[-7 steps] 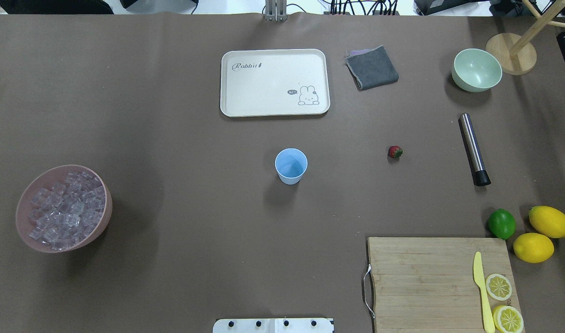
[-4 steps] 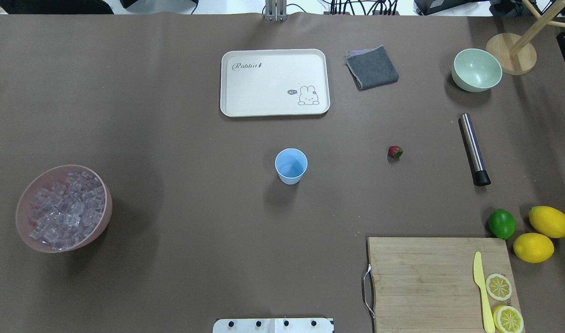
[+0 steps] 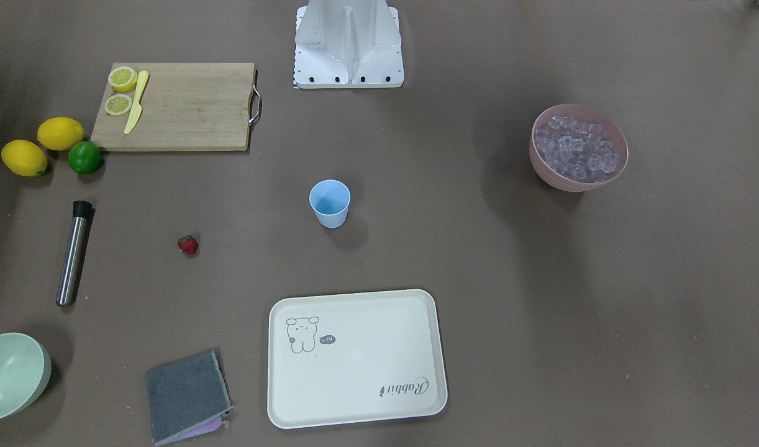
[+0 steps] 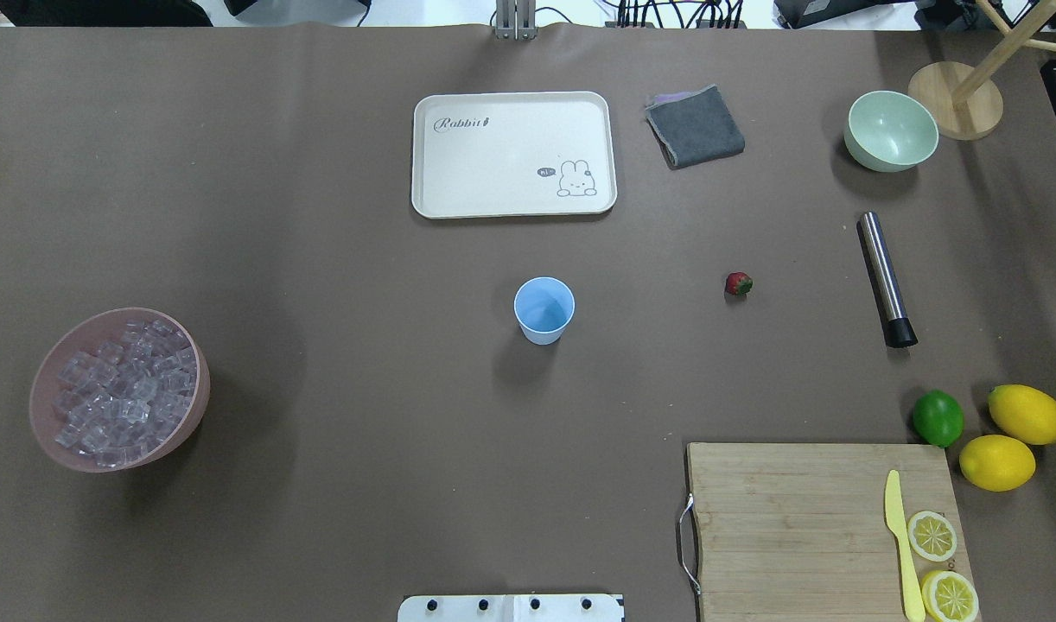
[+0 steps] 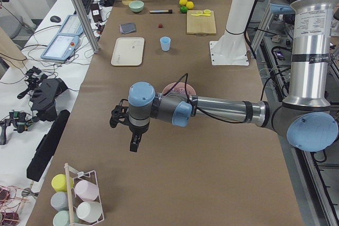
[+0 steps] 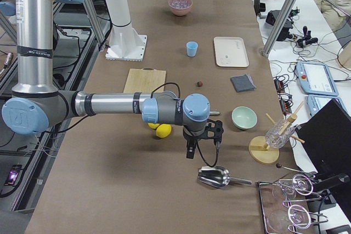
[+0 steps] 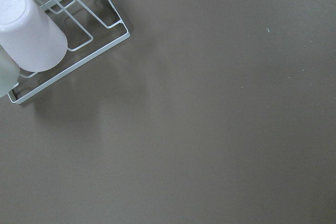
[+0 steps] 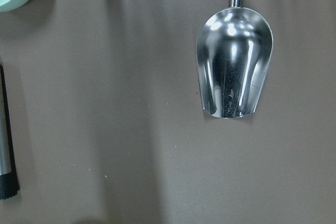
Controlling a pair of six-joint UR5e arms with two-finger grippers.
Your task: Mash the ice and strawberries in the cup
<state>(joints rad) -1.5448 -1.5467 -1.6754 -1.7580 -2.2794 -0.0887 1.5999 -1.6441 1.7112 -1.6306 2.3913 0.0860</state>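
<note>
Cup: a small light-blue plastic cup (image 4: 543,309) stood upright near the table's middle, mouth up, with only blue wall and floor showing inside.
Strawberry: one small red strawberry (image 4: 738,283) with a green cap lay on the brown table cover (image 4: 321,259). It was well apart from the cup, on the robot's right, between the cup and the muddler.
Ice: clear, faintly lilac ice cubes (image 4: 126,393) were heaped in a round pink bowl (image 4: 201,406) far to the robot's left, well apart from the cup.
Muddler: a steel cylinder muddler (image 4: 882,272) with a black end lay flat.
Far edge: a cream rectangular tray (image 4: 459,173) with a rabbit print, a folded grey cloth (image 4: 695,127) and a pale-green bowl (image 4: 891,130) sat there.
Right near corner: a bamboo cutting board (image 4: 796,518) carried a yellow plastic knife (image 4: 900,540) and two lemon slices (image 4: 931,535). A green lime (image 4: 938,418) and two whole lemons (image 4: 1027,414) lay just beside the board.
Left gripper: the left gripper (image 5: 134,145) hung over bare cover, outward of the pink bowl. It showed from the side only, so the claw's width could not be told.
Left wrist view: a white wire rack (image 7: 73,65) held an upturned pale-pink tumbler (image 7: 31,30).
Right gripper: the right gripper (image 6: 190,152) hung over the cover near a polished steel scoop (image 8: 235,69). It too showed from the side only, and the claw's width could not be told.
</note>
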